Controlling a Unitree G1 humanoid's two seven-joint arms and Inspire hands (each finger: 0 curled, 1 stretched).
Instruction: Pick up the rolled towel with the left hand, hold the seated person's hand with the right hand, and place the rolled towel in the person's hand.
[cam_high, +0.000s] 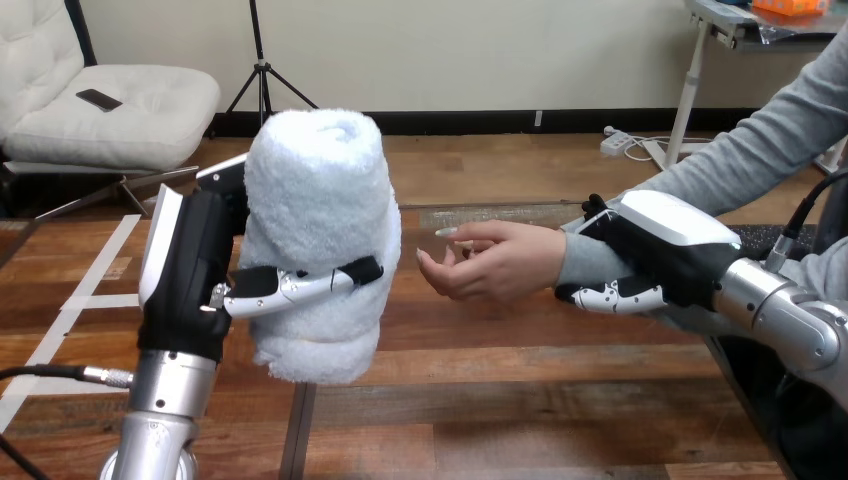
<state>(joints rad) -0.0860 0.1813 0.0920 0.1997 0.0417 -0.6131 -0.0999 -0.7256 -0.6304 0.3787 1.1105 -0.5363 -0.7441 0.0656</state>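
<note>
Left hand (190, 270): clasped round the rolled towel (320, 230), thumb (300, 283) lying across its front; raised well clear of the table (550, 420).
Rolled towel: white terry, standing on end in the grasp, left of centre; level with the person's hand (495, 262), near it but not touching.
Handling: judged light, soft and compressible; neither fragile nor slippery; liable to unroll if pinched at a loose end, so best taken round the middle, across the wraps, as at present.
Person's hand: held out from the right, palm turned toward the towel, fingers loosely curled, holding nothing.
Right hand (670, 240): wrapped round the person's wrist (575, 262) at the grey cuff, black digits visible above and below it.
Step in hand: towel lifted, wrist steadied; delivery into the palm not yet done.
</note>
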